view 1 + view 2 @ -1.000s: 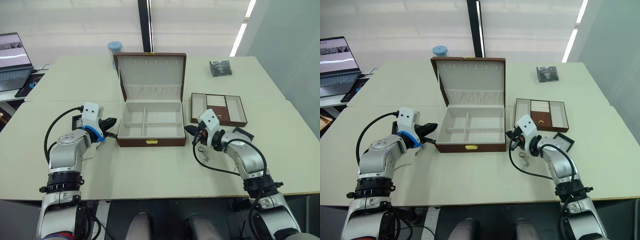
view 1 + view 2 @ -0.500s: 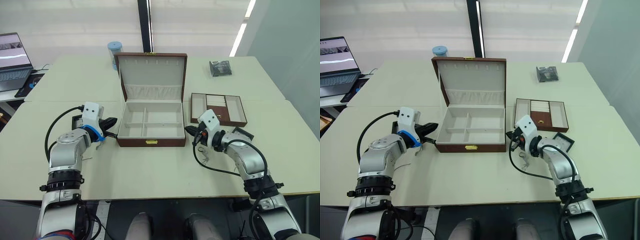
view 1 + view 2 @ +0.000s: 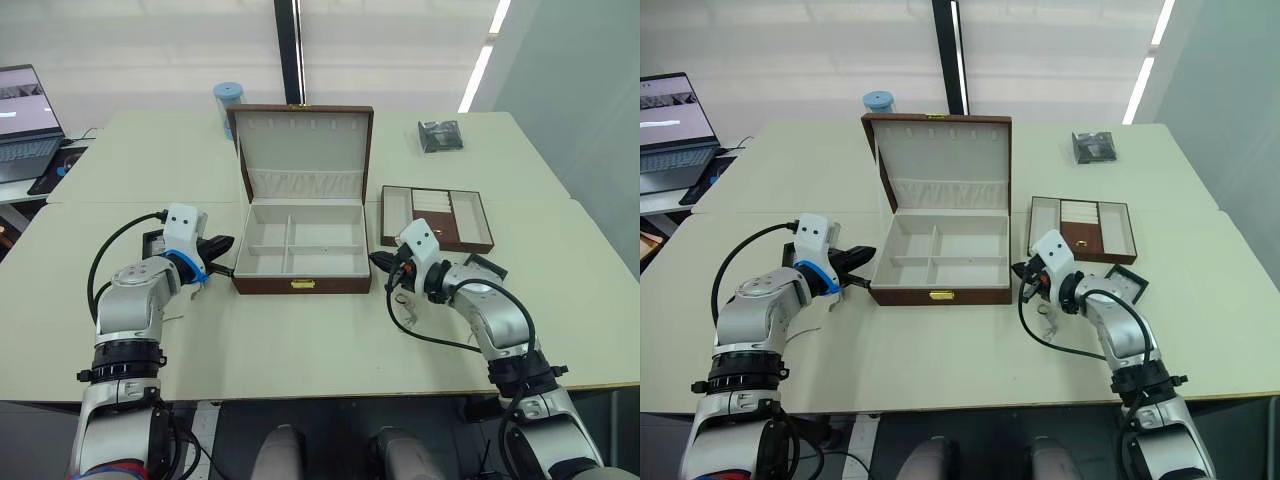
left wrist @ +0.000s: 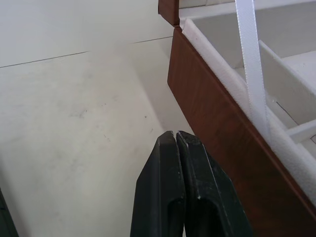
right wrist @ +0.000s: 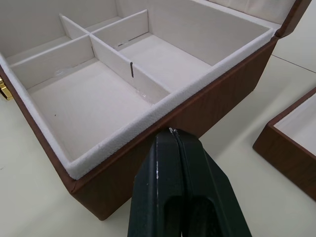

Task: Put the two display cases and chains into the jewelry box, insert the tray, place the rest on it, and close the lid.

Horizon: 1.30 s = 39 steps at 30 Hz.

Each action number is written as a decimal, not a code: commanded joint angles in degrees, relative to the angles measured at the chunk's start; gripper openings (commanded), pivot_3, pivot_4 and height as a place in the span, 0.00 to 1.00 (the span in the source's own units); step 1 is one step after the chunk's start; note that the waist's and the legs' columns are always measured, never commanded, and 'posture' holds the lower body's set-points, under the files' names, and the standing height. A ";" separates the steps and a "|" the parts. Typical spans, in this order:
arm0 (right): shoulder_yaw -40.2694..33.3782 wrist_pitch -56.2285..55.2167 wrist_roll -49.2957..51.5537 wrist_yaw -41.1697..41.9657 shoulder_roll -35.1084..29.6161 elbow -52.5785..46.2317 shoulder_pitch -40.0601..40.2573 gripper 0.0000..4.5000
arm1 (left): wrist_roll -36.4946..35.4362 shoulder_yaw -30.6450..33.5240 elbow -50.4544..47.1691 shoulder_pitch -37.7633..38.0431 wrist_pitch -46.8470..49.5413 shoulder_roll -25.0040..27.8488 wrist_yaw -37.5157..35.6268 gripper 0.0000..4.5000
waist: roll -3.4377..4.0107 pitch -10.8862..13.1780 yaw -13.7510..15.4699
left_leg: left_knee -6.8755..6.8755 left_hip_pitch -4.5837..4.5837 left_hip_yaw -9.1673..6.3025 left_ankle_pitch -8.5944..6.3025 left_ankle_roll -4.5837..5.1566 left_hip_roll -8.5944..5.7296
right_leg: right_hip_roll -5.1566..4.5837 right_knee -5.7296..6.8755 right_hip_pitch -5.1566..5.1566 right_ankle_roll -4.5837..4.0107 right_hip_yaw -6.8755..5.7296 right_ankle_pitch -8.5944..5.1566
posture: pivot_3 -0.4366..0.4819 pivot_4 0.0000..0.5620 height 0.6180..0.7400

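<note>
Centrally in the head views sits the jewelry box [image 3: 301,252], its lid [image 3: 301,150] standing upright at the back and all its cream compartments bare. To its right, apart from it, lies the tray [image 3: 436,217]. One display case [image 3: 485,268] lies just below the tray's lower right corner, behind the right forearm; the other [image 3: 153,243] peeks out at the left, behind the left wrist. A chain [image 3: 400,301] lies on the bench [image 3: 300,340] just below the right gripper [image 5: 173,136].

Both grippers flank the box at its lower corners, the left gripper [image 4: 176,137] just beside its left wall, the right one almost at its right wall. Each has its jaws pressed together on nothing.

Nothing is loaded yet, as I judge it. The risks sit close: either arm swinging inward could nudge the box, or the right elbow could sweep the display case behind it. The thin chain may slip from a pinch.

Open room lies along the lower bench; the gap between box and tray is narrow. A dark packet [image 3: 441,136] and a blue-lidded container [image 3: 229,107] stand in the upper part of the frame.
</note>
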 commanded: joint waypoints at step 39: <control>-21.88 -3.05 14.90 20.11 -36.31 -0.52 13.34 0.78 | -6.15 17.36 5.50 22.21 -7.79 34.28 -16.04 0.74 | -0.05 0.24 -0.14 | -0.32 -0.03 0.11 -0.01 0.02 0.10 | -0.03 -0.42 -0.05 -0.01 0.02 0.00 | 0.48 0.27 1.00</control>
